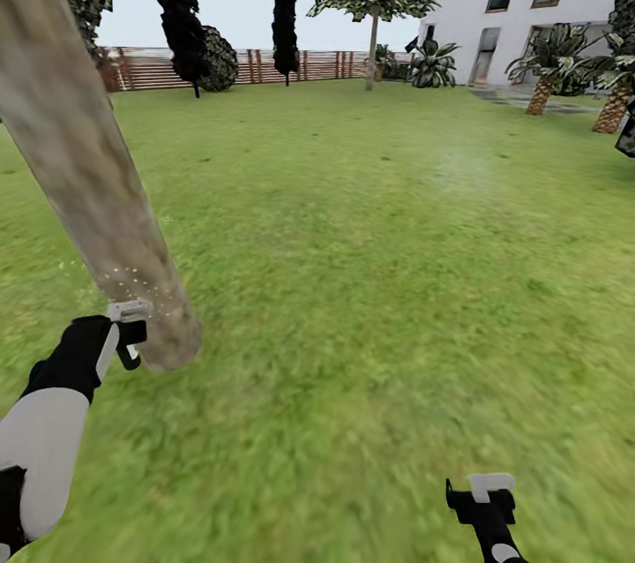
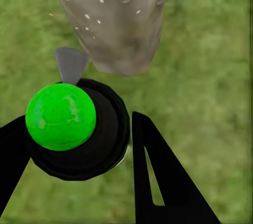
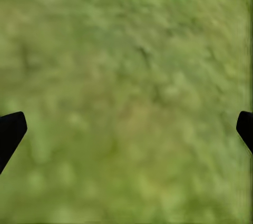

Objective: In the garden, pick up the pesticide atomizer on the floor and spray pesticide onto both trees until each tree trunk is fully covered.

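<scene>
A thick pale grey-tan tree trunk [image 1: 84,166] leans across the left of the head view, its base [image 2: 118,23] close in front of my left gripper. My left gripper [image 1: 130,335] [image 2: 79,124] is shut on the pesticide atomizer [image 2: 60,117], a black body with a bright green round top and a grey nozzle [image 2: 70,63] aimed at the trunk. White pesticide specks [image 1: 130,276] dot the lower trunk near the nozzle. The other tree [image 1: 374,33] stands far off by the fence. My right gripper [image 1: 481,497] hangs open over bare grass [image 3: 126,97].
The lawn [image 1: 379,228] stretches ahead to a reddish slat fence [image 1: 309,64]. Dark conifers [image 1: 284,11] stand along it. A white house [image 1: 529,7] and short palms [image 1: 547,73] are at the far right.
</scene>
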Robot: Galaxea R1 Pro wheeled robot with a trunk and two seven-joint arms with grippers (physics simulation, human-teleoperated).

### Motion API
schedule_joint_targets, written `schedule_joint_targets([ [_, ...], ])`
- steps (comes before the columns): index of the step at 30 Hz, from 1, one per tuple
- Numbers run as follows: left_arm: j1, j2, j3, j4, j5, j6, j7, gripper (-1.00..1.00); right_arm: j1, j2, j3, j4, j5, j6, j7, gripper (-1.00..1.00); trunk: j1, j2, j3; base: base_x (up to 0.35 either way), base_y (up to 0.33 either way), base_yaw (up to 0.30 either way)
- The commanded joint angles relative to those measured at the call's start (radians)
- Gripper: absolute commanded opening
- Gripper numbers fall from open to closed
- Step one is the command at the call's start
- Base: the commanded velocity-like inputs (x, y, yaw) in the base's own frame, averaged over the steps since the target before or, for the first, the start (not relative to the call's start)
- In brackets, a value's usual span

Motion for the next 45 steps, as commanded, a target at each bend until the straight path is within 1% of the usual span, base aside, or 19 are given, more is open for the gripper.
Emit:
schedule_joint_targets([
  [1,0.000,0.000,0.002,-0.002,-0.010,0.005,-0.004,-1.00,-0.001,0.000,-0.008,0.001,0.011,-0.003,-0.002,1.00,0.000,0.000,-0.001,0.162,-0.254,0.190],
  [18,-0.001,-0.008,0.002,-0.014,-0.007,0.005,-0.002,-1.00,-0.001,0.000,-0.008,0.001,0.011,-0.003,-0.002,1.00,0.000,0.000,-0.001,0.157,-0.254,0.271],
  [31,-0.001,-0.010,0.002,-0.014,-0.008,0.005,-0.002,-1.00,-0.001,-0.001,-0.009,0.001,0.011,-0.003,-0.002,1.00,0.000,0.000,-0.001,0.096,-0.263,0.022],
  [40,-0.001,-0.008,0.001,-0.015,-0.008,0.005,-0.002,-1.00,-0.001,-0.001,-0.008,0.001,0.011,-0.003,-0.003,1.00,0.000,0.000,-0.001,0.085,-0.267,0.237],
  [45,-0.001,-0.008,0.001,-0.017,-0.008,0.005,-0.002,-1.00,-0.001,-0.001,-0.008,0.001,0.011,-0.003,-0.002,1.00,0.000,0.000,-0.001,0.047,-0.268,0.025],
])
